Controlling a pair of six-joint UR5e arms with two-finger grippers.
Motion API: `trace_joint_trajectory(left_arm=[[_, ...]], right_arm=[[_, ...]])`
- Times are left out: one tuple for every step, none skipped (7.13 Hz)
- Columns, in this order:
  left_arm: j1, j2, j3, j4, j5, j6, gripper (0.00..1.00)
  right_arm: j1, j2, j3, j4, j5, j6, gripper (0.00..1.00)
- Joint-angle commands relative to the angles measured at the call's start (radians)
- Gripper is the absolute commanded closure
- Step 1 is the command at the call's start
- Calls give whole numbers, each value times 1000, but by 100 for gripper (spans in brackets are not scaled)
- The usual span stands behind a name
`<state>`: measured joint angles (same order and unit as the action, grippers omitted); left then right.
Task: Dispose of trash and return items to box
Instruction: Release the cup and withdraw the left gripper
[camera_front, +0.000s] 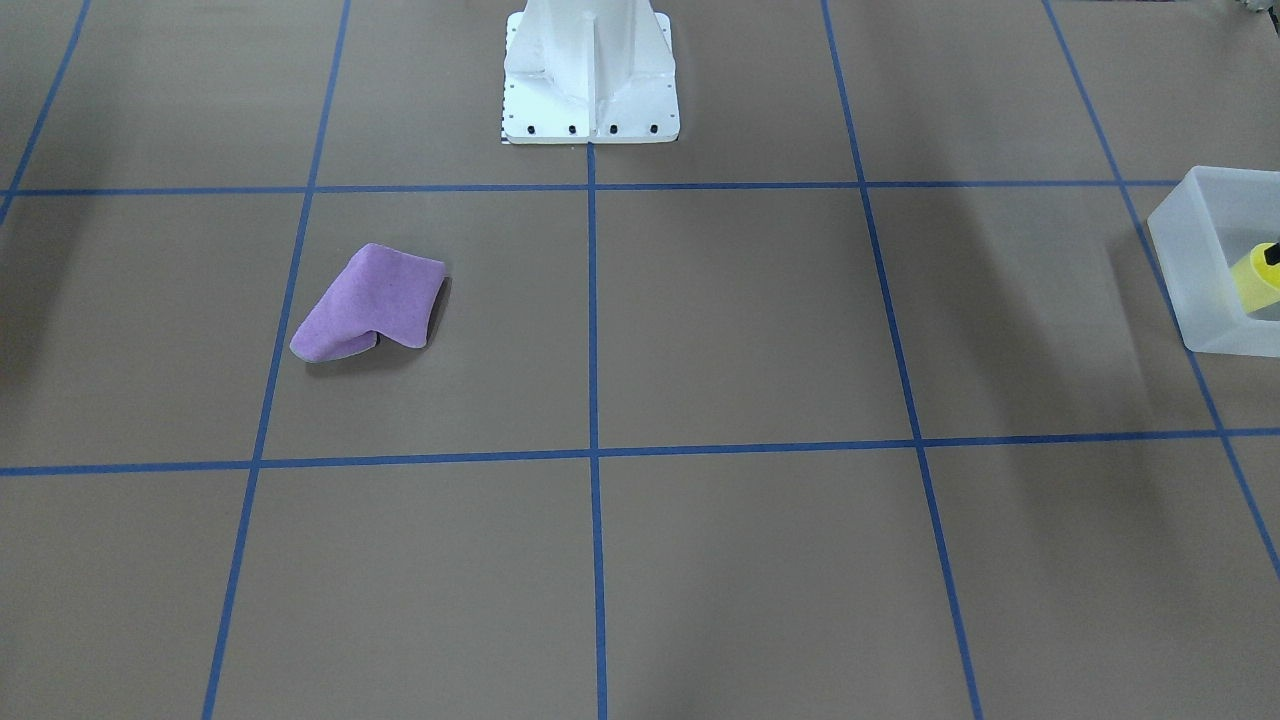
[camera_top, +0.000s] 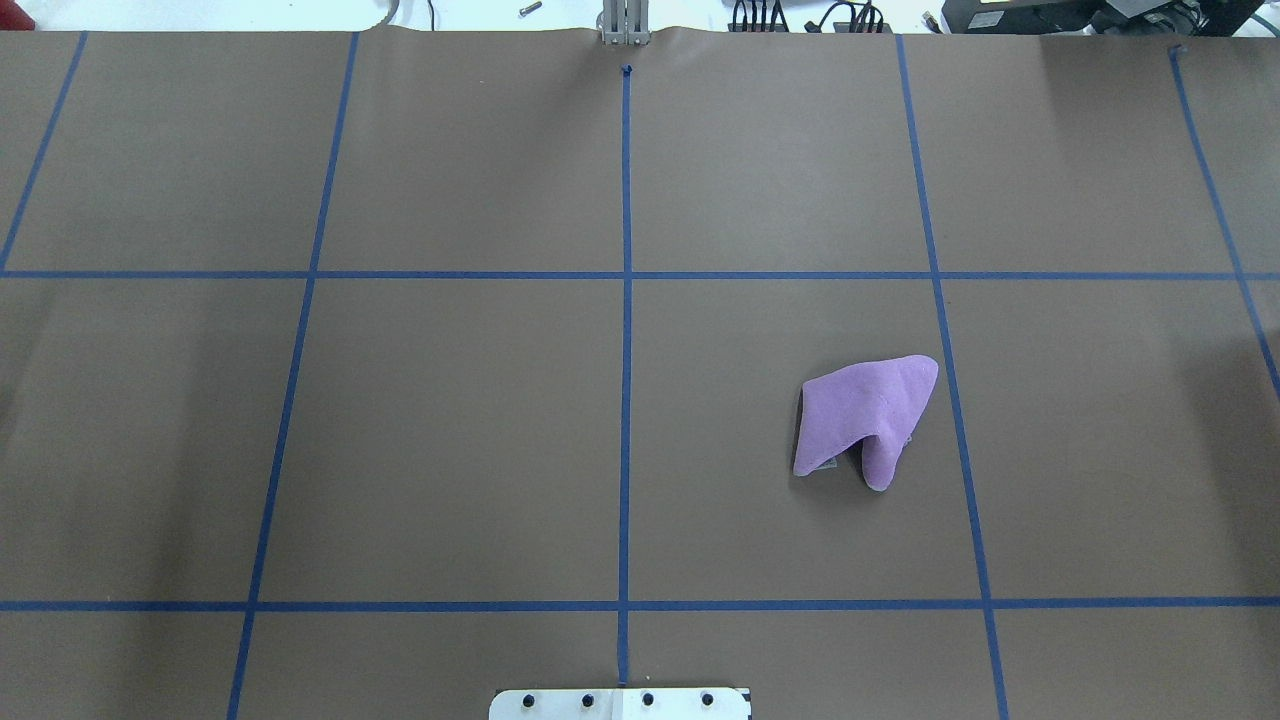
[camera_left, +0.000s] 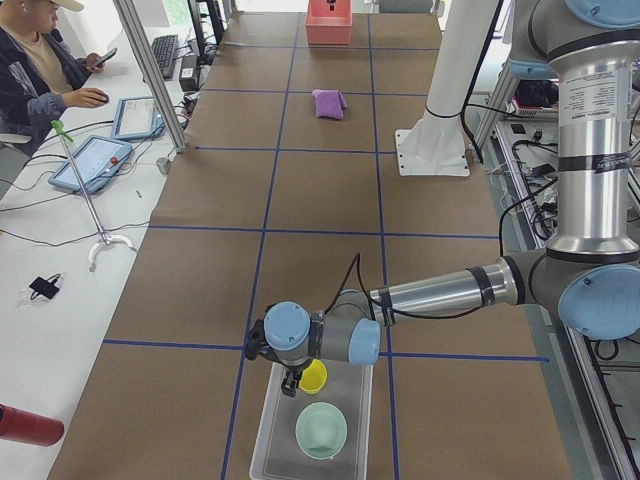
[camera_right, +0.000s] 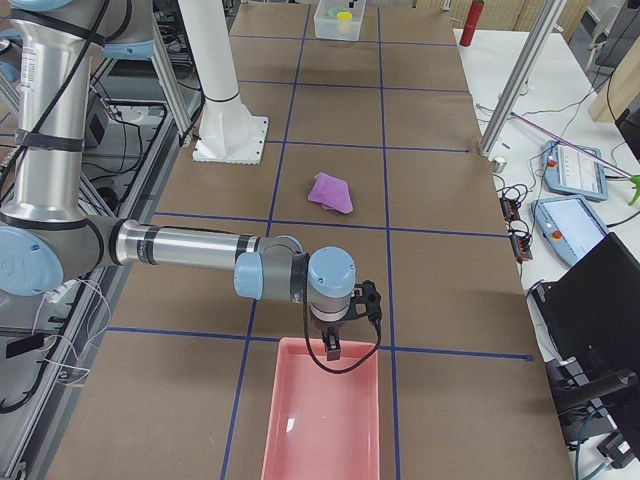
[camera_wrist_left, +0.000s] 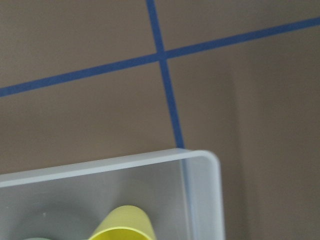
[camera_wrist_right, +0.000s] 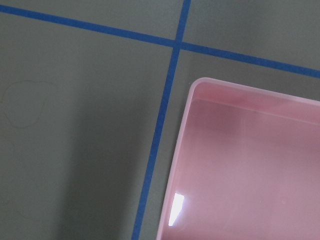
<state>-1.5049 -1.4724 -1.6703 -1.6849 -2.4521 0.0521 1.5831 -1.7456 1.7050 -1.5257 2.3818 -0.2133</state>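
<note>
- Exterior left: yellow tapered plastic cup (camera_left: 313, 376) and mint-green round bowl (camera_left: 321, 430) sit inside the translucent frosted-white plastic bin (camera_left: 267, 428).
- Left end effector (camera_left: 291, 384) hangs above the cup; its grip cannot be told.

The brown bench (camera_top: 450, 420), gridded with blue tape (camera_top: 626, 400), carries a crumpled purple cloth (camera_top: 865, 415) (right of the centre line), a white bolted pedestal (camera_front: 590, 80), the frosted box (camera_front: 1200, 250) at one end and a pink tray (camera_right: 320, 430) at the other.
</note>
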Motion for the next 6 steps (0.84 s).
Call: trace_joint_trajectory(left_arm=[[44,-15,-205,96,-8,-261,2],[127,-23,-298,91,-5,-429,2],[205,-60,-346,90,-1,-577,2],[247,-89,-348,79,1,-634,2],[285,-113,-342,77,36,-643,2],[291,-127,-333,74,41,-638,2]], right_arm=[[-76,3,10,150,48,195,0],[-177,3,11,317,54,439,0],[-269,3,11,484,53,670,0],[-355,5,13,604,37,828,0],[-447,12,69,627,-20,961,0],[-550,12,153,625,-106,1085,0]])
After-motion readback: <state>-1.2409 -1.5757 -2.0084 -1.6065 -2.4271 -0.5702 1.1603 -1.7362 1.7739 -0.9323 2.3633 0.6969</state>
